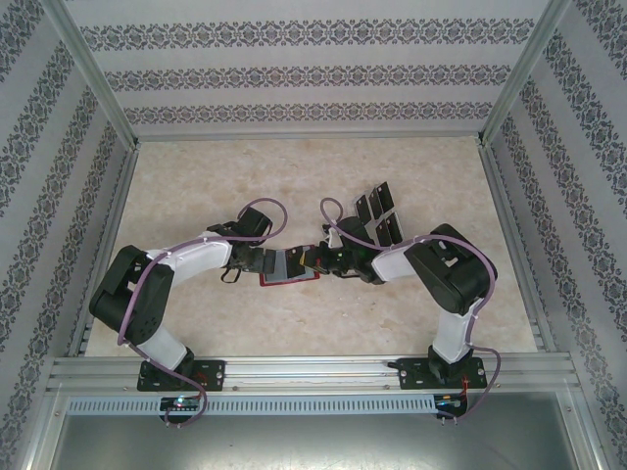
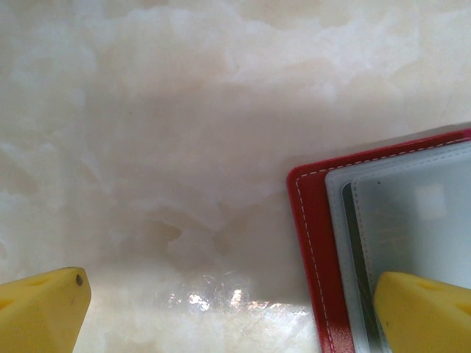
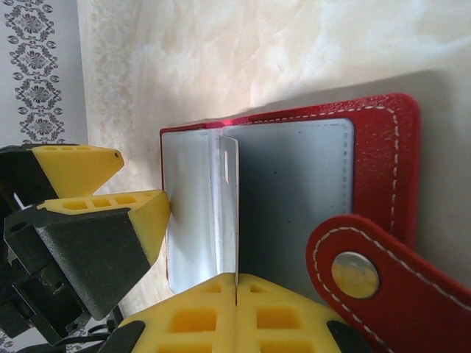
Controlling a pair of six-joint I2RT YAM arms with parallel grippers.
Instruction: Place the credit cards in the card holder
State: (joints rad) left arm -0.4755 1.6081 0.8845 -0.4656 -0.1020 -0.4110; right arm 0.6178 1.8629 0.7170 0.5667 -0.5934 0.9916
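The red card holder (image 1: 290, 280) lies open on the table between both grippers, grey inside facing up (image 3: 294, 184), its clasp tab (image 3: 353, 273) folded out. My right gripper (image 3: 237, 278) is shut on a thin credit card (image 3: 229, 206), which stands nearly edge-on over the holder's middle with its lower edge at the grey pockets. My left gripper (image 2: 235, 316) is open. One of its yellow fingers (image 2: 423, 312) rests on the holder's grey inside near the red edge (image 2: 309, 243), the other on bare table. More black credit cards (image 1: 377, 215) stand behind the right gripper (image 1: 317, 258).
The spare cards sit tilted in a clear slotted stand (image 1: 384, 233) right of centre. Patterned walls and metal rails (image 1: 313, 370) fence the marble table (image 1: 294, 176). Both arms bend inward and nearly meet at the holder.
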